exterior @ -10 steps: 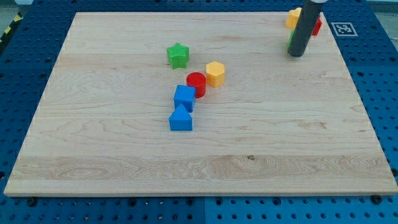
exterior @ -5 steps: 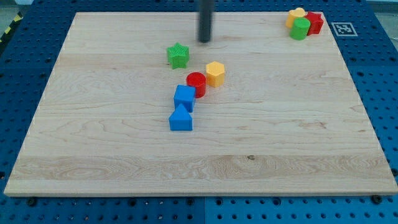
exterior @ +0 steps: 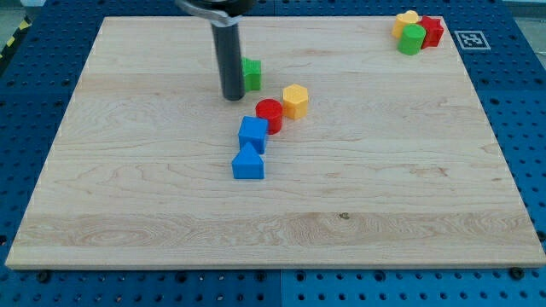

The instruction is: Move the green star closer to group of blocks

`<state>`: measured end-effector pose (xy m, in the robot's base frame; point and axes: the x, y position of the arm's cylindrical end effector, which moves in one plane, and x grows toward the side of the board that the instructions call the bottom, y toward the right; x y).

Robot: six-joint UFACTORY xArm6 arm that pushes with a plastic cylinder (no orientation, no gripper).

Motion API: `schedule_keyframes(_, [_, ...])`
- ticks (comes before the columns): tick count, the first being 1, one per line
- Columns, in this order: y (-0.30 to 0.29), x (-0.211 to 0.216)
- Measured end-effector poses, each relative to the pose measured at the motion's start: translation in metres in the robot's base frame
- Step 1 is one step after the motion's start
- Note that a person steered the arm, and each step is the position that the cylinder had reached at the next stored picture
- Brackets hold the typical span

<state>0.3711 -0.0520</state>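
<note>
The green star [exterior: 252, 74] lies in the upper middle of the wooden board [exterior: 128, 170], half hidden behind my rod. My tip [exterior: 232, 96] rests on the board at the star's left and slightly below it, touching or nearly touching it. Just below and right of the star lies a group: a yellow hexagonal block [exterior: 295, 101], a red cylinder [exterior: 270, 114], a blue cube [exterior: 252, 134] and a blue house-shaped block [exterior: 247, 163].
A second cluster sits at the board's top right corner: a yellow block [exterior: 407, 20], a green block [exterior: 412, 39] and a red block [exterior: 431, 31]. A black-and-white marker tag [exterior: 472, 39] lies just off the board's right edge.
My rod has swept from the top right corner leftwards across the board's top and come to the green star's left side. The blocks have not visibly moved.
</note>
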Motion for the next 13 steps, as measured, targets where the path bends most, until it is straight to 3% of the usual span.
schedule_keyframes(8, [0.076,-0.158])
schedule_keyframes(13, [0.153,-0.078])
